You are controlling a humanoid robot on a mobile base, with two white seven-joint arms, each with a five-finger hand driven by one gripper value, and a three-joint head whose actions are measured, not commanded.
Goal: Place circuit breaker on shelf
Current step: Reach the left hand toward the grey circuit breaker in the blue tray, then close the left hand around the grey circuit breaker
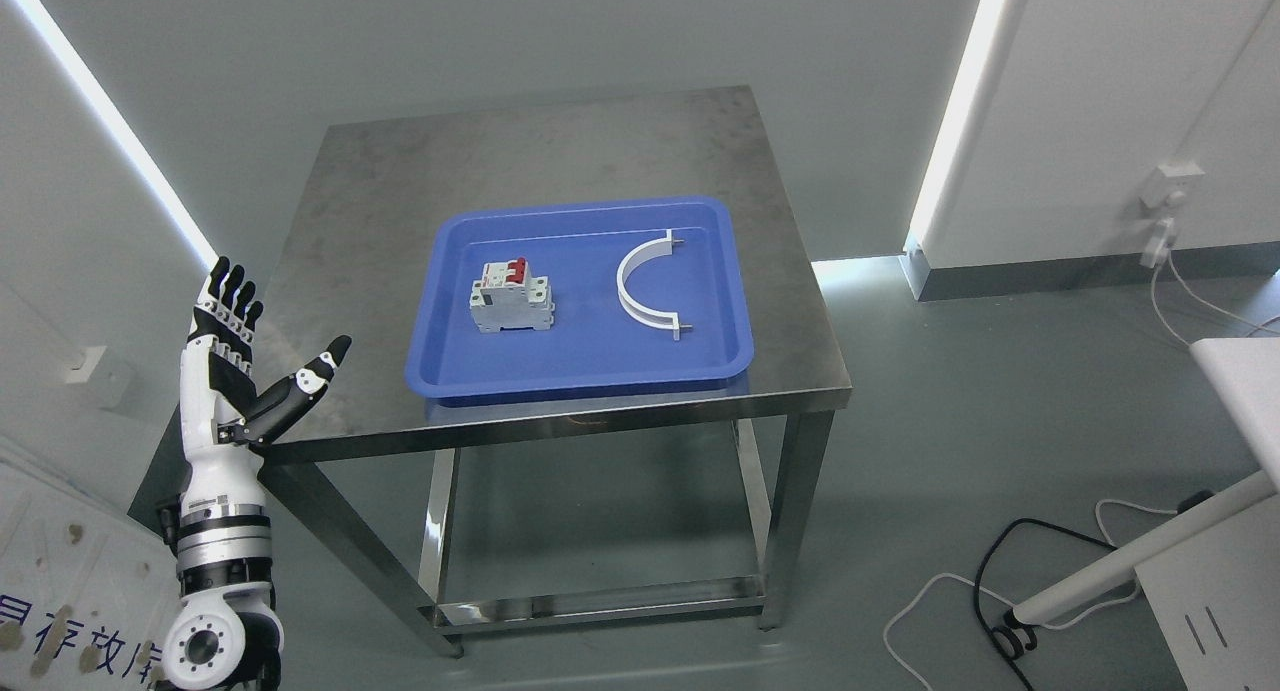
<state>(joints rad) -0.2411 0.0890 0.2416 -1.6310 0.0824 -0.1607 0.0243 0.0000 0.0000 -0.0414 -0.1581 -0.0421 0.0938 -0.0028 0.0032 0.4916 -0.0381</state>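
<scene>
A: Where is the circuit breaker (511, 296) found?

B: It is seen lying in the left half of the blue tray (580, 376), its red switches turned toward the far rim. A white curved bracket (648, 286) is laid in the right half, well apart from it. The tray is set on the steel table (560, 151).

A: And the hands?

B: Only the left hand (240, 356) is shown, raised beside the table's left front corner. Its fingers (228, 293) are held straight and close together, pointing up, while the thumb is stretched out toward the tray. Nothing is gripped. The right hand is not shown at all.

A: So the pick-up is judged not yet begun?

B: Yes, and no shelf is visible, so the destination cannot be placed.

A: What could be spoiled from here?

B: The tray's raised rim must be cleared on the way in; if it is clipped, the tray could be pushed across the smooth steel. The breaker is blocky and smooth-sided, so a shallow pinch could let it be tipped or dropped. A wide reach is also needed, and the table edge could be struck by the forearm.
</scene>
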